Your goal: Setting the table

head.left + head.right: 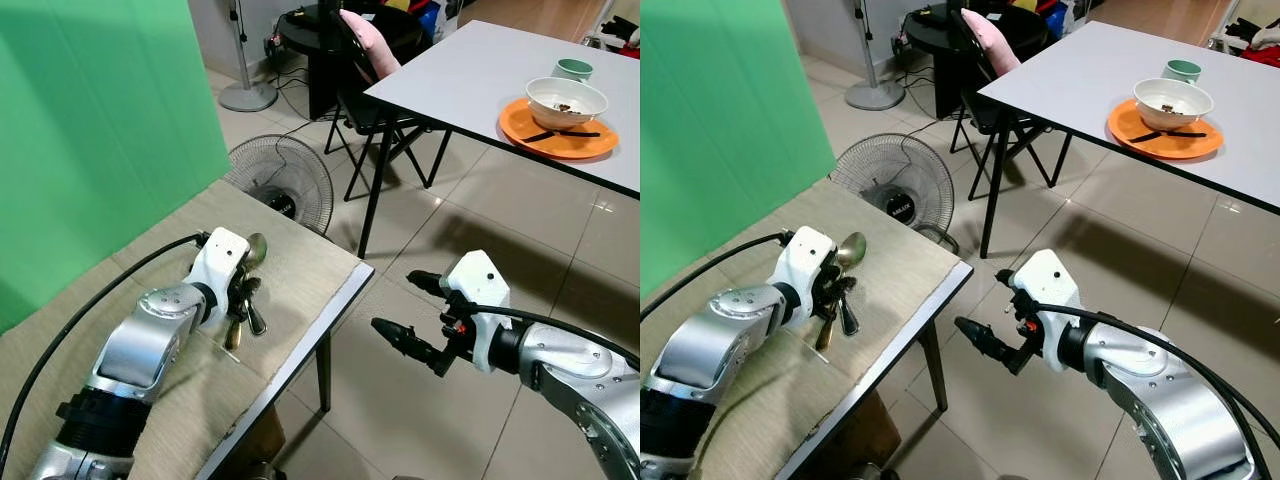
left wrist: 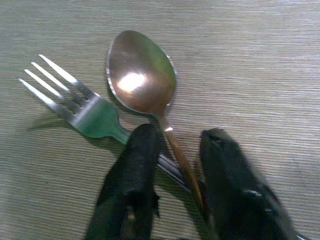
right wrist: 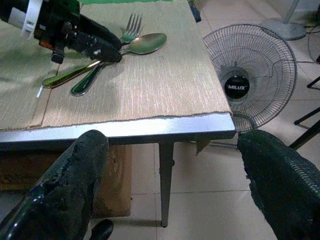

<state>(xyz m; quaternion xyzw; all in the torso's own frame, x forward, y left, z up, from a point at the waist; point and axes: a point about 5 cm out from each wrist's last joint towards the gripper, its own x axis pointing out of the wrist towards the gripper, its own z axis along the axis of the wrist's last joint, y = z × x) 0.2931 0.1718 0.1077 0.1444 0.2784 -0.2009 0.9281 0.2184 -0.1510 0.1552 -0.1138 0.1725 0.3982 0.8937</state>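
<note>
A spoon (image 2: 142, 75) with a gold handle and a fork (image 2: 75, 102) with a green handle lie crossed on the beige mat (image 1: 295, 270) of the near table. My left gripper (image 1: 247, 300) rests on that mat. Its fingers (image 2: 142, 150) are closed in on the two handles just behind the spoon's bowl. My right gripper (image 1: 395, 300) hangs open over the floor, right of the near table's corner, holding nothing. On the far white table (image 1: 470, 70) an orange plate (image 1: 520, 135) carries a white bowl (image 1: 566, 100), with a green cup (image 1: 573, 68) behind it.
A floor fan (image 1: 285, 180) stands just beyond the near table's far edge. A black chair (image 1: 365, 90) with a pink cushion sits at the white table's left corner. A green screen (image 1: 90, 120) borders the left. Tiled floor (image 1: 470, 230) separates the two tables.
</note>
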